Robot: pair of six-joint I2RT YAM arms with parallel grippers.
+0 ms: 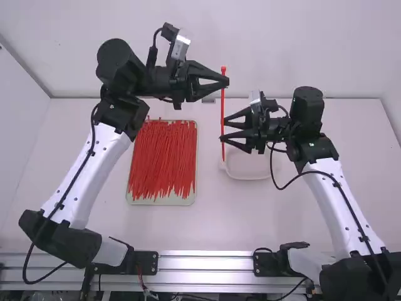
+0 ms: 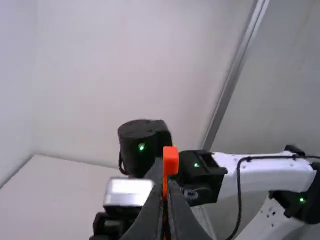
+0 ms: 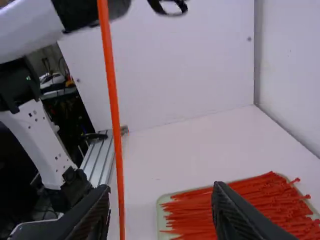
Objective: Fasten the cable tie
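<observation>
Your left gripper [image 1: 224,80] is clamped on the cable tie [image 1: 222,113] just under its square head, holding it in the air above the table [image 1: 301,207]. From the left wrist view, the fingers [image 2: 176,205] are pressed together and the strap shows between them below the head [image 2: 170,159]. The right gripper [image 1: 225,130] sits lower down with its jaws spread wide; the strap runs between them, and in the right wrist view it is nearer one finger [image 3: 92,212] than the other. You cannot tell whether it touches that finger. That view cuts the tie [image 3: 111,100] off at both ends.

The tie is a straight, thin red strap hanging upright. Its tip ends low in front of a clear container [image 1: 245,169] under the right gripper. Whether the tip reaches into it, and whether it holds anything, is hard to make out.

Left of the hanging tie, a shallow tray [image 1: 193,188] on the table holds a heap of loose ties [image 1: 163,160], all red, lying roughly parallel.
</observation>
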